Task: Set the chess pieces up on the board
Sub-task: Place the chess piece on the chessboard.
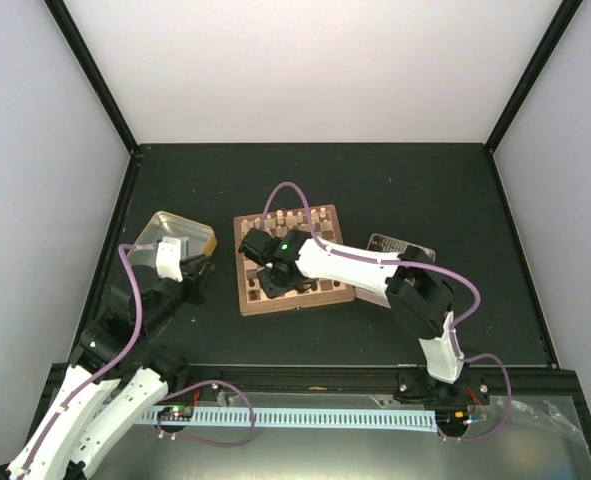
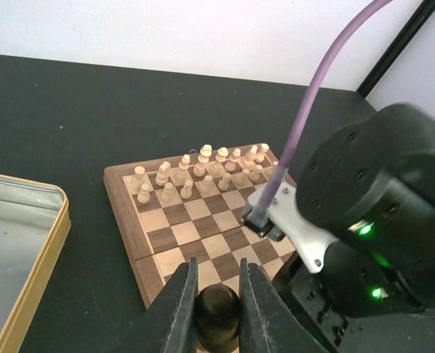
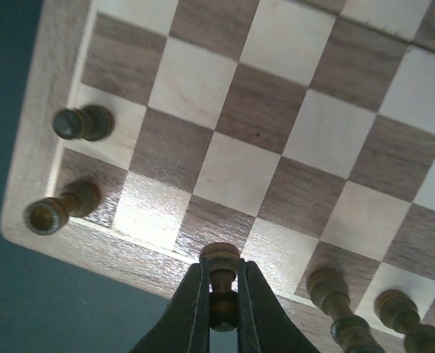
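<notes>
The pale cream wooden chessmen [image 2: 202, 170] stood in two rows along the far side of the square tan-and-brown wooden chessboard [image 2: 119, 202], apparently complete, though they were too small to count. Only a few dark brown wooden chessmen [image 3: 83, 123] stood on the near rows. The right gripper [image 3: 221, 298] was clenched on a slim dark piece [image 3: 221, 257] over the near edge. The left gripper [image 2: 217, 290] grasped a rounder dark piece [image 2: 217, 316] just off the board's left side. Most of the dark side remained to place.
</notes>
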`<state>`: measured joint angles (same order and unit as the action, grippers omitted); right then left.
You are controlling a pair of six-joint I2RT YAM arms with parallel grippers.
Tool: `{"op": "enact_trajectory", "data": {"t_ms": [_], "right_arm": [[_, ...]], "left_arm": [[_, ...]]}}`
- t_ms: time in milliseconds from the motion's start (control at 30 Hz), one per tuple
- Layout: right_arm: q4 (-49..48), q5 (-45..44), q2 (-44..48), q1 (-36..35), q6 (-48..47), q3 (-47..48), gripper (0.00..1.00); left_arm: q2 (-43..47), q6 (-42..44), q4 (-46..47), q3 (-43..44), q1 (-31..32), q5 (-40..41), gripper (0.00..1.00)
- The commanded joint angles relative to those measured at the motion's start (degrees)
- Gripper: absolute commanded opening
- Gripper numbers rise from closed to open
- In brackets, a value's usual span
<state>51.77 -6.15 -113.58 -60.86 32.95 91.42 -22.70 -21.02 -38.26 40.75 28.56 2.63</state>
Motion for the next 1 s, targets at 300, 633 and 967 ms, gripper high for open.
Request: {"op": "enact_trajectory", "data": {"t_ms": [300, 633, 967], "right_arm": [[7.69, -3.88, -9.54, -0.84, -1.91, 12.06, 0.06], [8.0, -3.13, -14.35, -0.84, -0.64, 18.15, 0.1], [7.1, -2.01, -15.11, -0.83, -1.3, 19.15, 0.2]], "left_arm": [[0.53, 1.86, -0.51, -0.34, -0.46, -0.3, 0.02], [0.85, 2.02, -0.55, -0.33, -0.47, -0.74, 0.02], [0.92, 1.51, -0.76, -0.41, -0.43, -0.16, 0.02]]}}
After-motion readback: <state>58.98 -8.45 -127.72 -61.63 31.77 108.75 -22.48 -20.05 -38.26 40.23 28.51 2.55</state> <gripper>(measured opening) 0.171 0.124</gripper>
